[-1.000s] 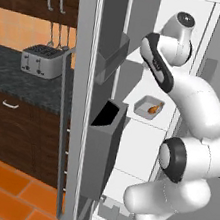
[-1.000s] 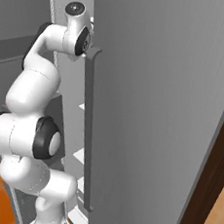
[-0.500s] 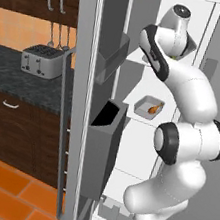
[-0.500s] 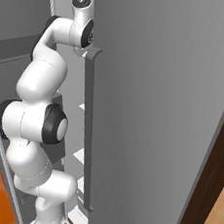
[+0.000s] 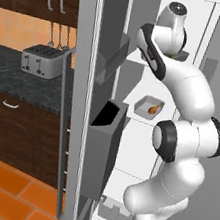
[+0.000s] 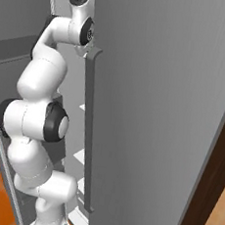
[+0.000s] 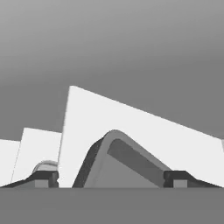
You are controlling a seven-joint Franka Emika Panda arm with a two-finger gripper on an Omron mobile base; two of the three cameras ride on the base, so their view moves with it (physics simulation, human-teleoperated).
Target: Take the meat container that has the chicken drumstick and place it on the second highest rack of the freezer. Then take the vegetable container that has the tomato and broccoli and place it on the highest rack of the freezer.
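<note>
A: Where does the arm reach in the left base view?

B: Up into the open freezer, with the wrist high at the topmost shelf. A dark rim of a container peeks out just right of the wrist there; what lies in it I cannot tell.

A: And the chicken drumstick?

B: It lies in a pale tray on the shelf one level lower, left of the arm's elbow and apart from it. The orange-brown piece sits toward the tray's right side.

A: What does the right base view add?

B: Mostly the outside of the grey right door and its long vertical handle, with the arm rising on the left and its wrist partly tucked behind the door's left edge. The shelves' contents are hidden from there.

A: The gripper?

B: In the hand view its two dark fingertips stand far apart at the bottom corners, spread wide and pinching nothing. Between them sits the grey rounded rim of a container, close under the camera, resting on a white shelf against the grey inner wall.

A: Anything outside the freezer?

B: In the left base view, a silver toaster stands on the dark counter, far left, beyond the open left door with its dark bins.
</note>
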